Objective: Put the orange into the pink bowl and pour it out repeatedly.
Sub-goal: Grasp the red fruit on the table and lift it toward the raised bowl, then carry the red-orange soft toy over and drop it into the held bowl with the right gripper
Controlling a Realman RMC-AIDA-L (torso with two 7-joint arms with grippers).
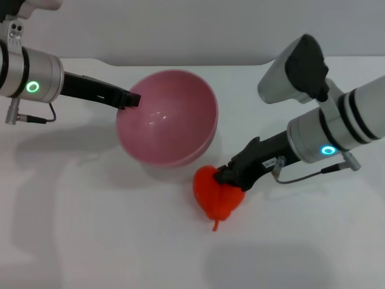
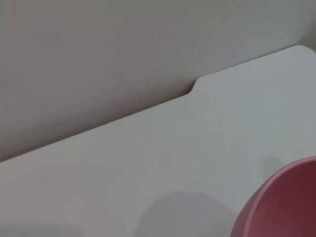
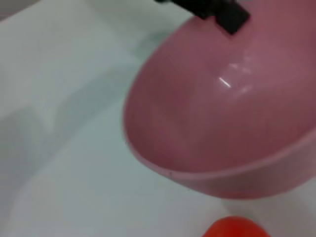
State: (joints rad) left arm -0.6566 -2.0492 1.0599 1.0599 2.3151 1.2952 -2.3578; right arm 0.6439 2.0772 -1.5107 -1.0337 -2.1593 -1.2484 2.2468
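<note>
The pink bowl (image 1: 174,120) looks like smooth, glossy plastic, with bright glints on its inner wall. At its five o'clock, the orange (image 1: 218,194) has a lumpy, faintly shiny, plastic-like skin. The desk (image 1: 90,229) is a smooth, matt white surface. The left hand (image 1: 129,100) and right hand (image 1: 231,174) look like matt black plastic on satin silvery arm casings.

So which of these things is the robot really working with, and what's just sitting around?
In use:
- orange, outside the bowl on the table, in the right pincer
- pink bowl, tilted, empty, its rim held by the left pincer

Just there:
- white table
- nothing else lies loose in view
</note>
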